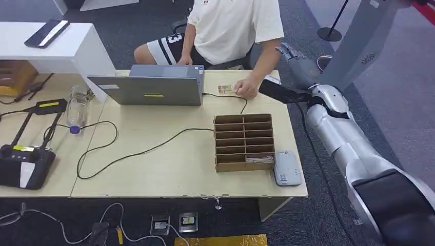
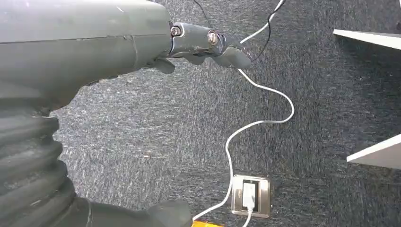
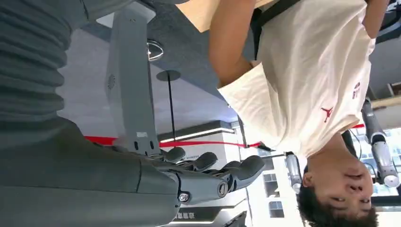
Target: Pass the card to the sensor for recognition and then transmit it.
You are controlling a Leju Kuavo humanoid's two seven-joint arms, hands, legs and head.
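A small card [image 1: 225,88] lies on the table [image 1: 169,169] beside the laptop, with a person's hand [image 1: 247,89] resting next to it. A flat white sensor [image 1: 287,168] sits at the table's near right corner. My right hand [image 1: 296,57] is raised beyond the table's far right corner, close to the person's arm; its fingers [image 3: 213,171] are spread and hold nothing. My left hand [image 2: 198,45] hangs over the carpet with nothing in it.
A grey laptop [image 1: 154,87] stands at the back of the table. A cardboard slotted box [image 1: 243,141] with a card in its front row sits left of the sensor. A bottle [image 1: 77,105], a black controller [image 1: 23,164] and cables lie at the left. A floor socket [image 2: 250,195] is below.
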